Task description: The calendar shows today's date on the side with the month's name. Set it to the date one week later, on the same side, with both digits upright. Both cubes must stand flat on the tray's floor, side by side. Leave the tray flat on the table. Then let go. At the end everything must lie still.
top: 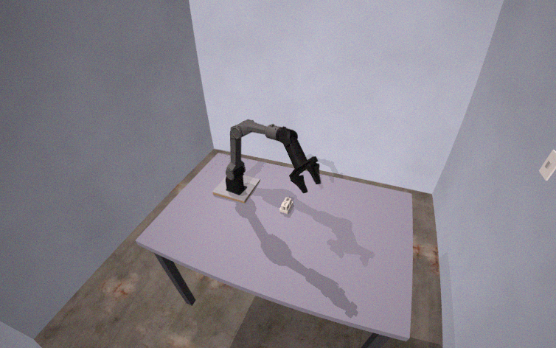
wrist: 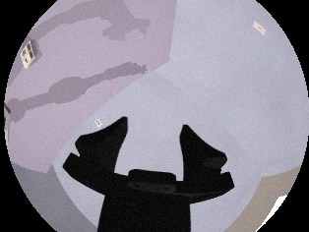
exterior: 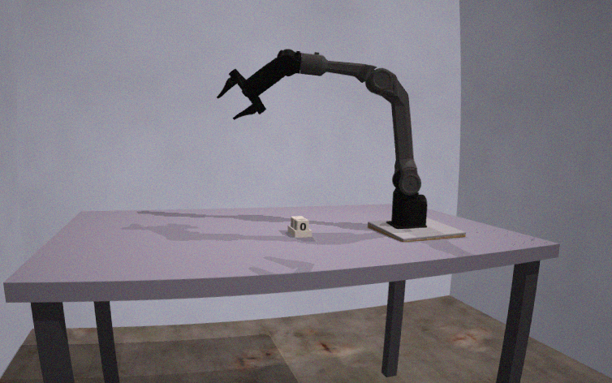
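Observation:
The small cream calendar tray [top: 286,206] with two white cubes stands on the purple table, a short way in front of the arm's base. In the exterior view the tray [exterior: 299,226] shows two cube faces; the right one reads 0, the left one is too small to read. It appears tiny at the left edge of the wrist view [wrist: 28,53]. My gripper [top: 305,178] is open and empty, high in the air and well above and beyond the tray. It also shows in the exterior view [exterior: 234,100] and in the wrist view [wrist: 154,133].
The arm's base stands on a light plate [top: 237,189] near the table's back left. Walls close the table in behind and at the right. The table's edges lie far from the tray.

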Tool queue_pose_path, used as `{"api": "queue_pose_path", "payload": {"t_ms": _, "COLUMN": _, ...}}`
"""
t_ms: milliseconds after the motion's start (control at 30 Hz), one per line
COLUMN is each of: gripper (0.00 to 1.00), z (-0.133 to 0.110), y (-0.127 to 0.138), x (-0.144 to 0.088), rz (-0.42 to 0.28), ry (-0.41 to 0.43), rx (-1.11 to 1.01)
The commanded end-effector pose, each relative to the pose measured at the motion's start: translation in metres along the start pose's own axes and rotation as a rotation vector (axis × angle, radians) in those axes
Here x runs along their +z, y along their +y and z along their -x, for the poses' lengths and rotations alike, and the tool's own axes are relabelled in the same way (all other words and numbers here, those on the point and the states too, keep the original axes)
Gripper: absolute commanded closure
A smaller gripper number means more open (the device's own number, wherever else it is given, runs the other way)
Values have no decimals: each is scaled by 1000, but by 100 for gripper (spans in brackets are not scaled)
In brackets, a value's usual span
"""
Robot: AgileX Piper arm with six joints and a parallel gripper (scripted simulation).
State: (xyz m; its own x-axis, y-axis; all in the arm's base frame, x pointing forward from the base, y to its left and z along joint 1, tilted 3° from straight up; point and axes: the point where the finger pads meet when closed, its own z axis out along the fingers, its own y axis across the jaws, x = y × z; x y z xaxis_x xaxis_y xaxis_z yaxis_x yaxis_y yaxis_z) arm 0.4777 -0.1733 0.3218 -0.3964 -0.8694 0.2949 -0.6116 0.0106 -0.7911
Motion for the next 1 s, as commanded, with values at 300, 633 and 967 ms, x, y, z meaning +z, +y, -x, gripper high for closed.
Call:
{"api": "queue_pose_path", "payload": {"t_ms": 300, "gripper": 0, "z": 0, "y": -1, "x": -1, "rz": -2, "ry": 0, "rx": 1}}
{"api": "queue_pose_path", "payload": {"t_ms": 633, "gripper": 0, "z": 2, "y": 4, "x": -1, "rz": 12, "ry": -5, "rx": 20}}
{"api": "queue_pose_path", "payload": {"t_ms": 967, "gripper": 0, "z": 56, "y": 117, "x": -13, "rz": 412, "ry": -62, "rx": 540}}
